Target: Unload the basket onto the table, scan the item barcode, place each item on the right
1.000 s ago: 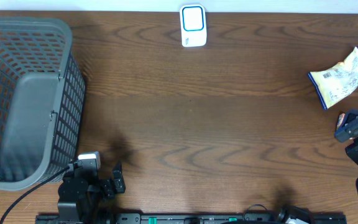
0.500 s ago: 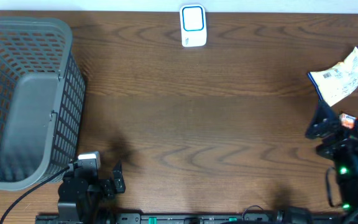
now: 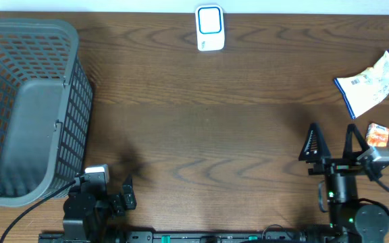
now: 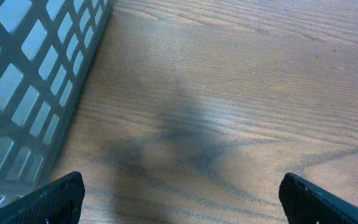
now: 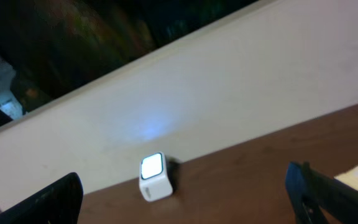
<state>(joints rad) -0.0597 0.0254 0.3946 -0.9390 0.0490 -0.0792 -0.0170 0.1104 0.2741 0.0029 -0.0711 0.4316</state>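
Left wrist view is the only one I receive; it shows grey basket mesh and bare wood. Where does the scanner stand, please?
Observer: The scanner stands at the far edge of the table, near the middle of that edge, well away from the basket.
Operator: Does the right gripper hold an item already?
Observer: No. The right gripper is open and empty, with its fingers pointing toward the far edge. A small orange box lies just to its right, and a white packet lies farther back.
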